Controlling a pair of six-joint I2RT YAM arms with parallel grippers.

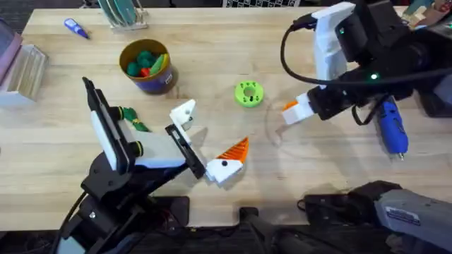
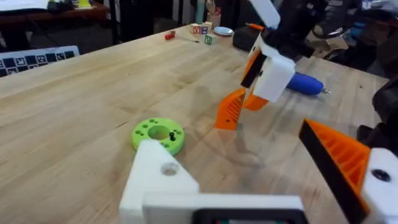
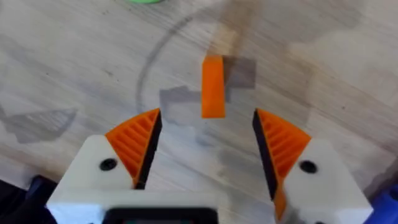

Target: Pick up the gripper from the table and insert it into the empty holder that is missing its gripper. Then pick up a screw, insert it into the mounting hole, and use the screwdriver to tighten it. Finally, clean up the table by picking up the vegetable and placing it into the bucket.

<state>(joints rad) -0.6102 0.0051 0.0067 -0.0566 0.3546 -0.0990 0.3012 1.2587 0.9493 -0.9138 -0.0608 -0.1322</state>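
Observation:
The loose orange gripper (image 3: 213, 86) lies on the table just ahead of my right gripper (image 3: 205, 134), which hovers open over it; it also shows as a wedge (image 2: 231, 109) in the left wrist view. My right gripper (image 1: 291, 109) is right of centre. My left gripper (image 1: 210, 132) is open, with the bare white holder (image 1: 185, 111) (image 2: 158, 180) on one side and an orange-tipped finger (image 1: 234, 150) on the other. The blue screwdriver (image 1: 390, 127) lies at the right. The dark-green vegetable (image 1: 133, 118) lies beside the left arm, below the yellow bucket (image 1: 147, 67).
A bright-green disc (image 1: 248, 93) (image 2: 158, 135) with a small dark piece in one hole sits mid-table. A blue-and-white pen (image 1: 76, 28), clear boxes (image 1: 25, 70) and a rack (image 1: 123, 14) line the far left. Dark gear (image 1: 395, 204) sits front right.

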